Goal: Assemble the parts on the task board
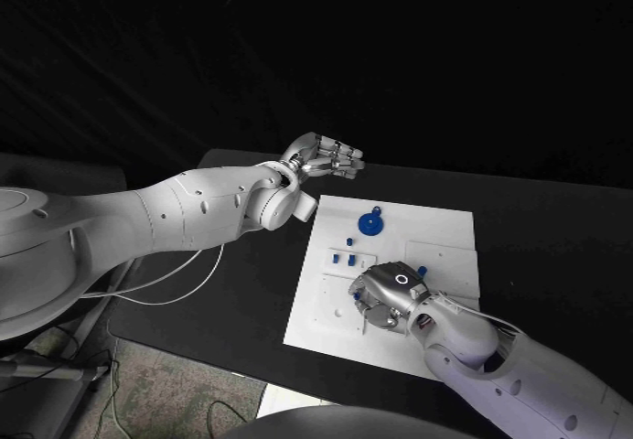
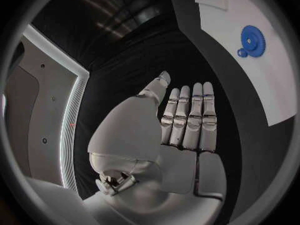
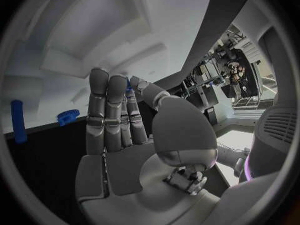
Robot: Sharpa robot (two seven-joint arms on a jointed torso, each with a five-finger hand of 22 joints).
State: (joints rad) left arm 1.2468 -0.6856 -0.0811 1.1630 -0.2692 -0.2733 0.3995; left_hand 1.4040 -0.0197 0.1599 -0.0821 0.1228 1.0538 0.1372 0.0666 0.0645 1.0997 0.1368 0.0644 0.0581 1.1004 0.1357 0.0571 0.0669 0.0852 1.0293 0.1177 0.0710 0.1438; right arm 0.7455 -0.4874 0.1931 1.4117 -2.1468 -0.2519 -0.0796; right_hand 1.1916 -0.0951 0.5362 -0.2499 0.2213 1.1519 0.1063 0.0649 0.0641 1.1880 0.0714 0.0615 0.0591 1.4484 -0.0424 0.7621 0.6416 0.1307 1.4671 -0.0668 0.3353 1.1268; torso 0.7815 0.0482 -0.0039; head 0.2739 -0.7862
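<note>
Head view: the white board [image 1: 442, 229] lies in the middle of the black worktop [image 1: 554, 219]. A blue gear [image 1: 370, 222] lies flat near the board's far edge, and a few small blue pieces [image 1: 346, 257] stand around the board's middle. The right hand [image 1: 384, 297] is low over the board's near half, close to another small blue piece [image 1: 421, 270]; whether it pinches anything cannot be told here. The left hand [image 1: 326, 157] hangs off the board, past its far left corner, holding nothing.

Left wrist view: the left hand [image 2: 181, 130] has its fingers straight and side by side, empty, above bare worktop; the gear [image 2: 253, 40] lies well away on the board [image 2: 275, 92].

Right wrist view: the right hand [image 3: 119, 120] has its fingers stretched towards the board [image 3: 94, 50], and something blue shows at the fingertips, though a firm grip cannot be confirmed. A blue peg [image 3: 18, 121] and the gear [image 3: 67, 116] sit off to one side.

By my judgement the assembly is early: the gear lies loose and most placing remains.
</note>
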